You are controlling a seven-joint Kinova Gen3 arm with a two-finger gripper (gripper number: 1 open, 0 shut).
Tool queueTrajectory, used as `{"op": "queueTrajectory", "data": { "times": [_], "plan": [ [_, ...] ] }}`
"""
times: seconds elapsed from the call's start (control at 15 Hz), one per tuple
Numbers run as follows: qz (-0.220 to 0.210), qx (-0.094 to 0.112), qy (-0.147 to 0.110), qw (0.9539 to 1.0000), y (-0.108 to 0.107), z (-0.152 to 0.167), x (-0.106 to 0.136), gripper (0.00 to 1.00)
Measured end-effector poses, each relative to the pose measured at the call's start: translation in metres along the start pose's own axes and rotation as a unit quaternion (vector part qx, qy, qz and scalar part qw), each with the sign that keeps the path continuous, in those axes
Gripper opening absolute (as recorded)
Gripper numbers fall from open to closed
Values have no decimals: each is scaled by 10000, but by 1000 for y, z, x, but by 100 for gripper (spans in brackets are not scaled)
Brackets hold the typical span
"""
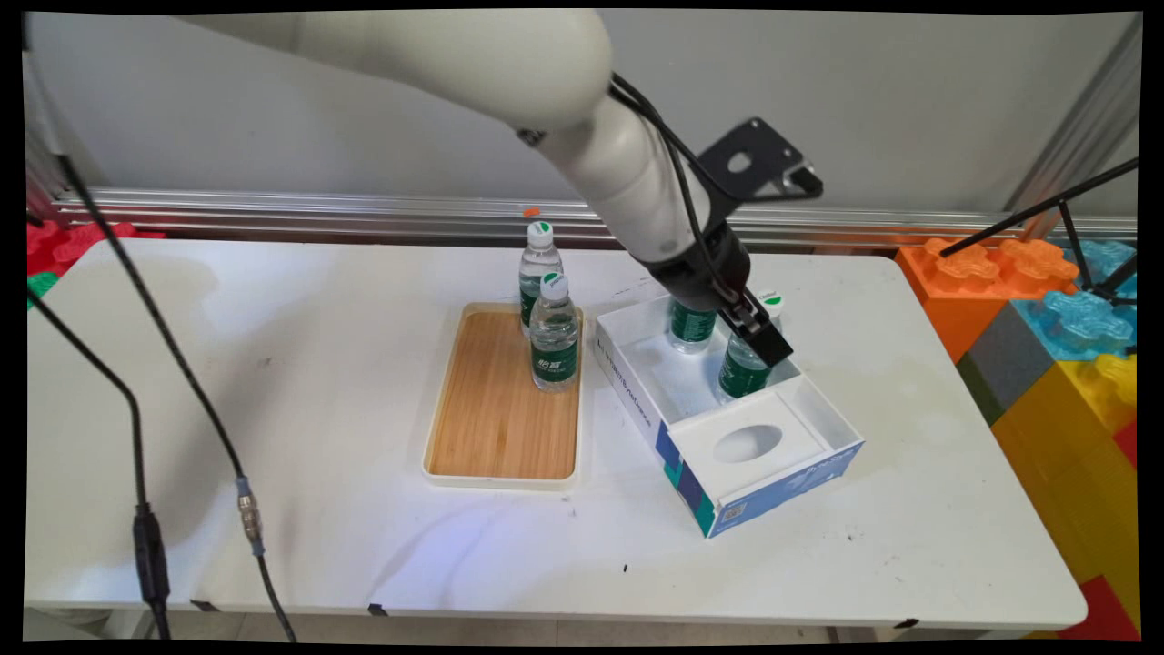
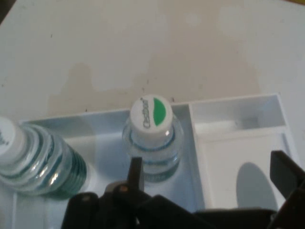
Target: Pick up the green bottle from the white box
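My black gripper reaches down above a white and blue open box right of the table's middle. Two water bottles with green labels stand in the box. The right bottle is just under the gripper, and the left bottle is partly hidden behind the wrist. In the hand view the gripper is open. The right bottle's white and green cap sits just past the left finger, nearer to it than to the right finger. The other bottle is at the left edge.
A wooden tray with a white rim lies left of the box, and two more bottles stand at its far end. The box's front holds a white insert with an oval hole. Large coloured blocks stand off the table's right side.
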Motion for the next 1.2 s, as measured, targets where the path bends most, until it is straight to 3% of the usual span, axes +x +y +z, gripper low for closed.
{"op": "queueTrajectory", "data": {
  "times": [0.8,1.2],
  "plan": [
    [-19,324,108,9994,-21,73,-13,100],
    [-97,324,284,9990,-25,91,-16,100]
  ]
}}
